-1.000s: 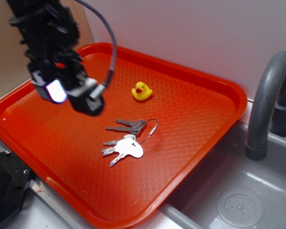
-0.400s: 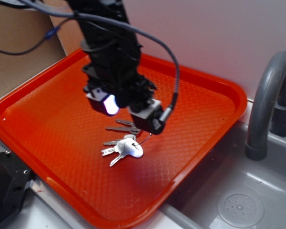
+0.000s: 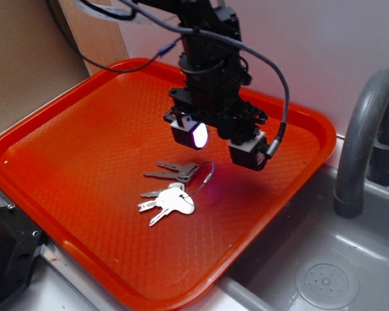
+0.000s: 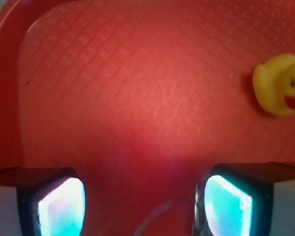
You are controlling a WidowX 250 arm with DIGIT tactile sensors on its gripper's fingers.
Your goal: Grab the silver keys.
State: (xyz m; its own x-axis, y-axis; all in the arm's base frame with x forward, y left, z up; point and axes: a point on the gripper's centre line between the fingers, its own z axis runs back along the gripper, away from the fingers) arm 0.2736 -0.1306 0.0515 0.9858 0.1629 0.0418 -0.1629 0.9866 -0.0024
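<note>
While the silver keys [image 3: 172,189] lie on the red tray [image 3: 65,168], I see the gripper [image 3: 222,146] hovering above them, fingers spread wide, empty.

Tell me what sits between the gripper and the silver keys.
Nothing: in the exterior view only bare red tray separates the open gripper from the silver keys. The yellow duck shows only in the wrist view, off aside.

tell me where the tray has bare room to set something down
The widest bare patch is the tray's left half, between the left rim and the silver keys. A smaller strip lies along the near rim below the keys. The middle and back right are crowded: the gripper hovers there, jaws apart, and the wrist view shows the yellow duck.
</note>
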